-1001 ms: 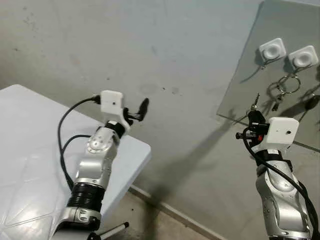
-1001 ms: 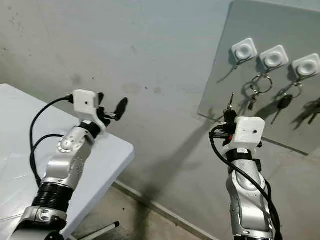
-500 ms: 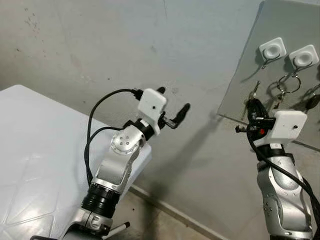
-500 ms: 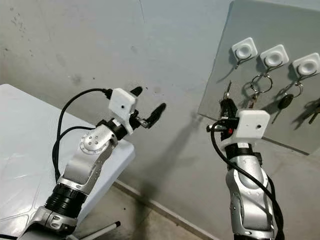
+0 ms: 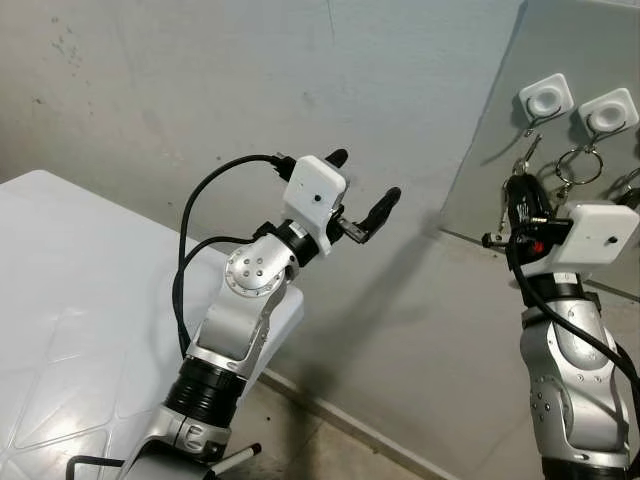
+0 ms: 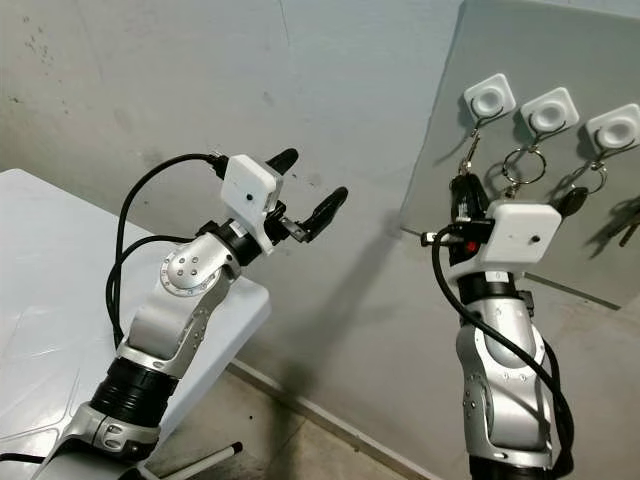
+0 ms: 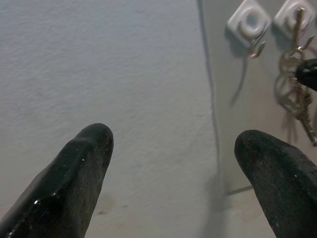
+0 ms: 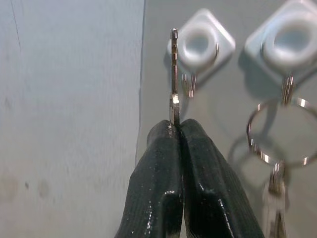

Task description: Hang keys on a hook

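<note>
A grey board (image 6: 440, 90) on the wall carries white square hooks. My right gripper (image 6: 462, 192) is shut on a thin metal key (image 8: 174, 74), which stands upright out of the fingertips. The key's tip sits just beside the bare leftmost hook (image 8: 199, 45), close to its small metal prong; I cannot tell whether they touch. The second hook (image 6: 549, 111) holds a key ring (image 6: 523, 160) with keys hanging from it. My left gripper (image 6: 310, 180) is raised in the air before the bare wall, open with nothing between its fingers (image 7: 74, 173).
A third hook (image 6: 613, 130) at the right also carries keys. A white table (image 6: 50, 290) stands at the lower left, its corner under my left arm. A thin rod (image 6: 205, 459) lies on the floor below it. The concrete wall is close ahead.
My right gripper has lifted the key from in front of the board's lower part up to the leftmost hook. My left arm has risen and swung right, toward the wall.
</note>
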You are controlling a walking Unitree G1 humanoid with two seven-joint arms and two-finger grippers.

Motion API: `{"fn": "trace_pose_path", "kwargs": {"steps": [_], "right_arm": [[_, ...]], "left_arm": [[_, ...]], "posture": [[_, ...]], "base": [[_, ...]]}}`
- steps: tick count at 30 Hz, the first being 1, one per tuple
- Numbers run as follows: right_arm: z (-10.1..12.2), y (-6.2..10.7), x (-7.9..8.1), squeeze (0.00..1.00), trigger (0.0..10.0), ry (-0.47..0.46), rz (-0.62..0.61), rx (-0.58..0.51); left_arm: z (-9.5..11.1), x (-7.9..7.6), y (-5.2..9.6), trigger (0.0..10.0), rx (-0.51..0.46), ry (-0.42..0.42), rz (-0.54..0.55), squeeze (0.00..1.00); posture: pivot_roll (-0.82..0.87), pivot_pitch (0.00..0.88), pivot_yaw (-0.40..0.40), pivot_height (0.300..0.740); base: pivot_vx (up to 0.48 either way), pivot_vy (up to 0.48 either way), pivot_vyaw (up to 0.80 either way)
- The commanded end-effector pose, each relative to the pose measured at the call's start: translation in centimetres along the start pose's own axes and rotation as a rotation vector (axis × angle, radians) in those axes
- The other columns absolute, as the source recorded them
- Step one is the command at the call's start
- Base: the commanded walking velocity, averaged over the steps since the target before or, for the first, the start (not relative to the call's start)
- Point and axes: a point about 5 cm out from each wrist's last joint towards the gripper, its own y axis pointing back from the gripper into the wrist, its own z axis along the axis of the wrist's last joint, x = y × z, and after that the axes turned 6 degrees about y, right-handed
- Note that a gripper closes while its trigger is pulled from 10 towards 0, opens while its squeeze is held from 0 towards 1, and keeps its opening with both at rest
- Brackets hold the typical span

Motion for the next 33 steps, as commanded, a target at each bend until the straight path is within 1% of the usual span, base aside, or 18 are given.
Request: {"fn": "trace_pose_path", "kwargs": {"steps": [1,10,16,27,30,33], "right_arm": [[1.3,-0.7,-0.4,0.0,10.0,-0.002,-0.018,-0.059],[2.3,-2.1,-0.5,0.0,10.0,0.004,-0.018,-0.11],[2.6,-2.8,-0.4,0.0,10.0,0.0,-0.013,-0.128],[2.4,-3.7,-0.3,0.0,10.0,-0.024,0.001,-0.118],[2.3,-3.9,-0.5,0.0,10.0,-0.038,-0.007,-0.11],[2.1,-4.0,-1.0,0.0,10.0,-0.06,-0.038,-0.095]], "left_arm": [[1.3,-0.7,-0.6,10.0,-0.032,-0.005,-0.042,0.0],[2.2,-1.7,-1.0,10.0,-0.06,-0.006,-0.088,0.0],[2.3,-2.2,-1.1,10.0,-0.059,-0.008,-0.102,0.0],[2.3,-2.5,-0.9,10.0,-0.054,0.004,-0.102,0.0],[2.3,-2.5,-0.9,10.0,-0.053,0.003,-0.098,0.0],[2.3,-2.4,-0.8,10.0,-0.048,0.004,-0.092,0.0]], "posture": [[-0.02,0.0,-0.036,0.74],[-0.02,0.0,-0.038,0.74],[-0.01,0.0,-0.038,0.74],[-0.01,0.004,-0.043,0.74],[-0.01,0.007,-0.045,0.74],[-0.01,0.013,-0.047,0.74]], "base": [[0.0,0.0,0.0],[0.0,0.0,0.0],[0.0,0.0,0.0],[0.0,0.0,0.0],[0.0,0.0,0.0],[0.0,0.0,0.0]]}}
